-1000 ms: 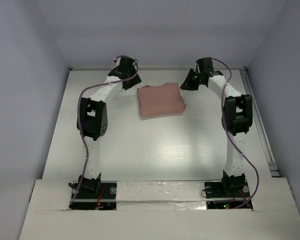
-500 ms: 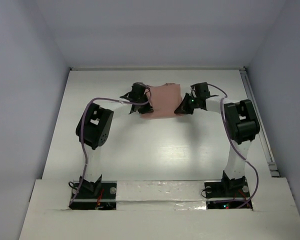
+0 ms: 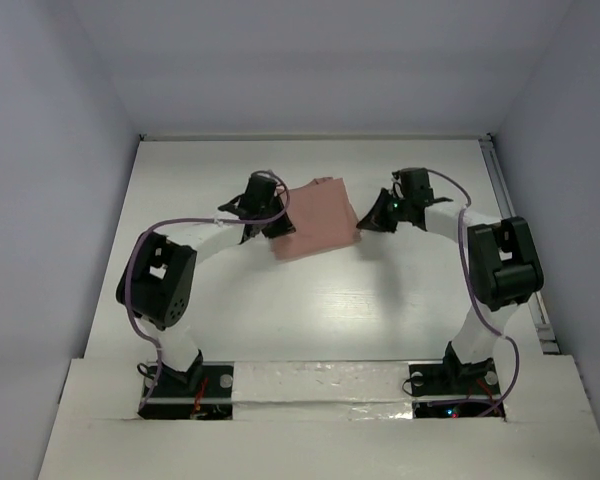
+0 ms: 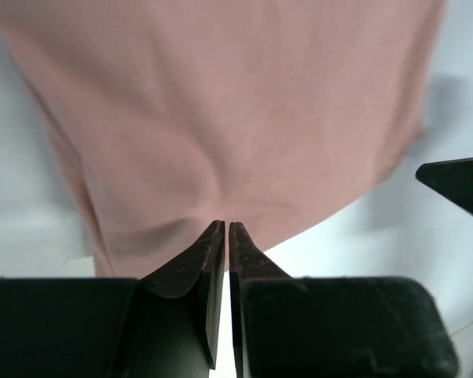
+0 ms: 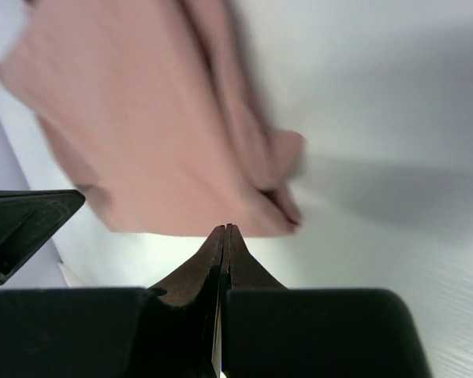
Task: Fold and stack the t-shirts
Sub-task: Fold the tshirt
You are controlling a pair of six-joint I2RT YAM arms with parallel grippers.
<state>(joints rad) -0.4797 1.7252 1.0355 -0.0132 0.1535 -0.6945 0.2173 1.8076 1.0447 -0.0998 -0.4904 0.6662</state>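
Note:
The salmon-pink t-shirt [image 3: 316, 220] lies folded into a tilted rectangle on the white table; no graphic shows. My left gripper [image 3: 276, 216] is at its left edge. In the left wrist view the jaws [image 4: 226, 226] are shut to a thin slit with the tips in the shirt's [image 4: 221, 118] near edge, and a crease runs up from them. My right gripper [image 3: 364, 222] is at the shirt's right edge. In the right wrist view its jaws [image 5: 226, 227] are fully shut, tips just touching the blurred shirt's [image 5: 158, 134] edge near a bunched corner.
The white table [image 3: 310, 310] is walled by pale panels on the left, back and right. A rail [image 3: 515, 250] runs along the right edge. Both arm bases [image 3: 185, 378] stand at the near edge, with purple cables looping beside the arms.
Both grippers came down from the far corners onto the shirt's sides. The shirt has slid toward the near side and turned, now lying tilted.

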